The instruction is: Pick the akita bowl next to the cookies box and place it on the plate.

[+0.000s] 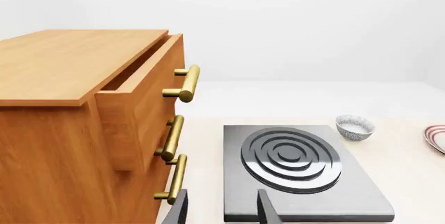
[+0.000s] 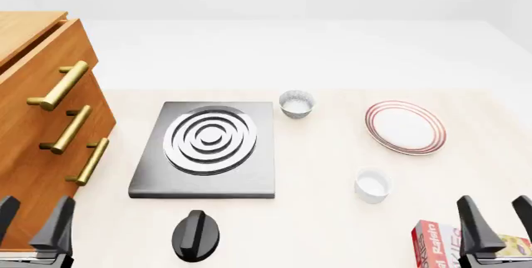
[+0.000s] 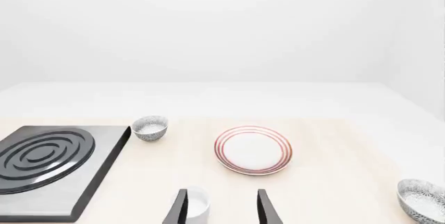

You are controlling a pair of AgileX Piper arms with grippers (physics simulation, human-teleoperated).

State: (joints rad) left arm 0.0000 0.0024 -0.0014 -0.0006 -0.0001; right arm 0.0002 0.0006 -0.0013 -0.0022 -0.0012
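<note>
Both claws hang low at the near edge of the tabletop point(image 2: 332, 218), and each has its fingers spread apart with nothing between them. Only the finger tips of the left claw point(image 2: 33, 221) and the right claw point(image 2: 497, 218) show in the front view; the arms behind them are cut off.

Just beside the right claw lies the cookies box point(image 2: 437, 243), partly cut by the frame edge and partly hidden behind the claw's fingers. The bowl by the box point(image 3: 422, 199) appears only at the corner of the right wrist view, cropped, speckled outside and white inside, with nothing visible in it. It sits well apart from the plate point(image 2: 405, 126), which is bare.

There are two speckled bowls in all. The second bowl point(image 2: 297, 103) stands just beside the far right corner of the stove point(image 2: 154, 177), and it looks empty. One plain white cup point(image 2: 372, 184) stands between the plate and the right claw, also empty; in the right wrist view a finger hides part of it.

A black knob point(image 2: 198, 235) lies in front of the stove. At the left stands a wooden cabinet point(image 2: 33, 162) with three brass handles; its top drawer point(image 1: 139, 109) is pulled partly open, and the inside cannot be made out.
</note>
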